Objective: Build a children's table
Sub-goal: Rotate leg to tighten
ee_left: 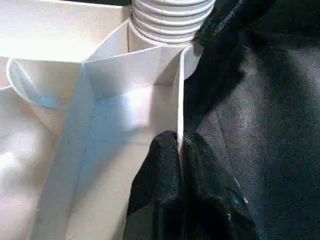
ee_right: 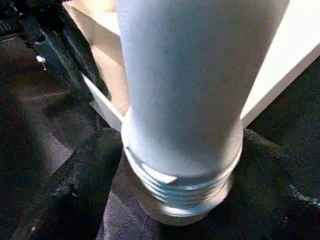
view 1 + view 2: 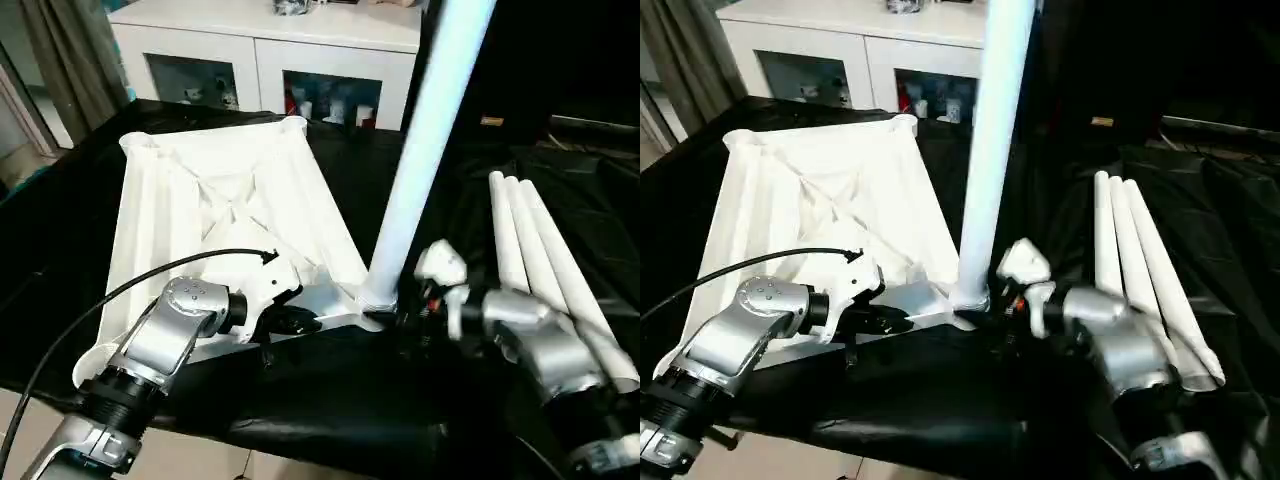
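The white tabletop [image 3: 230,200] lies upside down on the black-draped work table, ribs facing up. One white leg [image 3: 420,150] stands upright in the socket at its near right corner. In the right wrist view the leg's threaded base [image 2: 182,190] has a black finger [image 2: 85,185] pressed against each side, so my right gripper [image 3: 405,310] is shut around it just above the socket. My left gripper [image 1: 180,145] is shut on the thin rim wall [image 1: 181,100] of the tabletop's near edge, a little left of that corner. Three more legs [image 3: 540,250] lie side by side to the right.
A white glass-door cabinet [image 3: 270,50] stands behind the work table. Black cloth [image 3: 60,230] covers the table and hangs over its front edge, with floor [image 3: 200,465] below. A black cable [image 3: 120,290] loops over my left forearm.
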You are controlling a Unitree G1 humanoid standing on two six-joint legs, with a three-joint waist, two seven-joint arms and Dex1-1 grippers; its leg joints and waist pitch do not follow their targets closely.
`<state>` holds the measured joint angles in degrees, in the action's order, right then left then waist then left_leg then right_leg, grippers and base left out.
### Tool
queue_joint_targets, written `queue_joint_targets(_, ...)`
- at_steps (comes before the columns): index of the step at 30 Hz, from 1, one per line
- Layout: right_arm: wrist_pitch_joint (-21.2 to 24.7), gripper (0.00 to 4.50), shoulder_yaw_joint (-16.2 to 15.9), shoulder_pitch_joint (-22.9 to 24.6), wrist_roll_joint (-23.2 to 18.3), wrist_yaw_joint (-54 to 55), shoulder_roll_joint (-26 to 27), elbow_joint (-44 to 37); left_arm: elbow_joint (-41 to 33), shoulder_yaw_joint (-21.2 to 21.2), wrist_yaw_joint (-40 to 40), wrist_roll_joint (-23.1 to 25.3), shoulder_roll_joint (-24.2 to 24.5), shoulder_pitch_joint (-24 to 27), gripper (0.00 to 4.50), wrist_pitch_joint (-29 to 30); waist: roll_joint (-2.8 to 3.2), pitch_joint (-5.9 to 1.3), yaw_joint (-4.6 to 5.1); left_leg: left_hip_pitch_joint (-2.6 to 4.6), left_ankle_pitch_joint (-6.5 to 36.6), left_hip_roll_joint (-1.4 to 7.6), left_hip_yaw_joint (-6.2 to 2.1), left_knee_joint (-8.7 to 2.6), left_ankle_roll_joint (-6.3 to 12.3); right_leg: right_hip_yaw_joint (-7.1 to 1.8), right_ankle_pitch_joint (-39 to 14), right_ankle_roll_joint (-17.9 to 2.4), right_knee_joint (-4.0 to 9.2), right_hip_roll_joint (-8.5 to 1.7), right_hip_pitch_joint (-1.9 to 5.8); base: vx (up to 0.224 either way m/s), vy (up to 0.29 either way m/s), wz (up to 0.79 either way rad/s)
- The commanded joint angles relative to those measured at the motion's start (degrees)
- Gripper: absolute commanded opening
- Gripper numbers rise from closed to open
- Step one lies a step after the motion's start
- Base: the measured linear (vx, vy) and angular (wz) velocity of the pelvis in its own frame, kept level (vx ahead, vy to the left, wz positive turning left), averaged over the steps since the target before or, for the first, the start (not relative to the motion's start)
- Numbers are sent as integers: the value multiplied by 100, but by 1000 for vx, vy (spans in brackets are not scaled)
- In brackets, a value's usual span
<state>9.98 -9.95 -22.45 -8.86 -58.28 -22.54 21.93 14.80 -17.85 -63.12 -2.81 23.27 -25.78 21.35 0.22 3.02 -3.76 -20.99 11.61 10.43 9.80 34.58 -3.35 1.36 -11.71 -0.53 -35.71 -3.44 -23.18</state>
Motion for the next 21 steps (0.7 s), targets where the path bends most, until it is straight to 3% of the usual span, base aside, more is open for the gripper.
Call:
queue_joint_targets(1,68,360,-7,-19,-22,-22,20,-1,-204,-61,-119,-166,-70,-50,0,-75,-13,-398,-6,37,366,216,-38,-348,462,-188,268,-1650,312,-373,360,0,0,0)
queue_joint_targets(3,77,360,2,-20,-55,-45,23,-6,-197,-60,-116,-163,-73,-52,0,-75,-13,-400,-6,38,367,216,-39,-347,459,-188,267,-1650,311,-373,362,0,0,0)
queue_joint_targets(4,82,333,12,-19,-81,-55,25,-6,-200,-60,-116,-164,-74,-52,0,-69,-19,-402,-6,33,340,215,-39,-346,467,-189,300,-1653,305,-373,367,0,0,0)
queue_joint_targets(8,79,303,44,-8,-135,-102,28,-30,-211,-61,-123,-171,-74,-47,0,-56,-20,-403,-13,33,320,213,-35,-341,485,-188,315,-1658,304,-375,366,0,0,0)
queue_joint_targets(14,16,303,72,36,-198,-171,9,-89,-219,-72,-147,-175,-66,-35,0,-48,-18,-401,-18,36,342,215,-36,-341,474,-189,287,-1657,305,-373,364,0,0,0)
queue_joint_targets(15,71,340,81,40,-241,-201,12,-98,-218,-73,-148,-174,-65,-34,0,-49,-18,-403,-20,38,341,215,-34,-339,476,-191,294,-1658,306,-375,363,0,0,0)
queue_joint_targets(21,58,357,77,62,-196,-164,10,-131,-208,-73,-161,-167,-66,-38,0,-49,-4,-402,-21,37,370,216,-36,-337,474,-187,290,-1667,309,-374,361,0,0,0)
